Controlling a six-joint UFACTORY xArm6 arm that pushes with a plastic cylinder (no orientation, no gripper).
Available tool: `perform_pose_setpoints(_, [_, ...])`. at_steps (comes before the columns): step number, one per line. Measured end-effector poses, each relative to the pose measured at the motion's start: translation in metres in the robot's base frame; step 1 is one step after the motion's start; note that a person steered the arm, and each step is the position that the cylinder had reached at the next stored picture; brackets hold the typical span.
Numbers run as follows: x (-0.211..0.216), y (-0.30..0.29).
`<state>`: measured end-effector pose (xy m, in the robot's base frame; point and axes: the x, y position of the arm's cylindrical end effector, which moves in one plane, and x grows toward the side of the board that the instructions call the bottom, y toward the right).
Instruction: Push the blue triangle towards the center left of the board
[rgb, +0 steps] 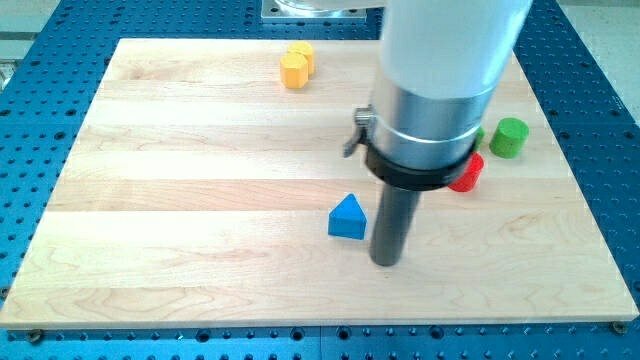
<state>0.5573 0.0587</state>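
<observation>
The blue triangle (347, 217) lies on the wooden board (180, 200), a little right of the board's middle and toward the view's bottom. My tip (386, 262) is the lower end of the dark rod. It rests just to the right of the blue triangle and slightly below it, very close to its right side. I cannot tell whether it touches the block. The arm's wide grey and white body fills the view's top above the rod.
A yellow block (296, 66) sits near the board's top edge, left of the arm. A green cylinder (509, 137) stands at the right side. A red block (466, 173) shows partly behind the arm's body.
</observation>
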Motion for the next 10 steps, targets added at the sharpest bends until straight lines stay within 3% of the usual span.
perform_pose_setpoints(2, [-0.078, -0.089])
perform_pose_setpoints(3, [-0.111, -0.174])
perform_pose_setpoints(4, [-0.072, -0.114])
perform_pose_setpoints(5, [-0.027, -0.114])
perform_pose_setpoints(6, [-0.014, -0.102])
perform_pose_setpoints(8, [-0.073, -0.093])
perform_pose_setpoints(9, [-0.045, -0.078])
perform_pose_setpoints(10, [-0.072, -0.064])
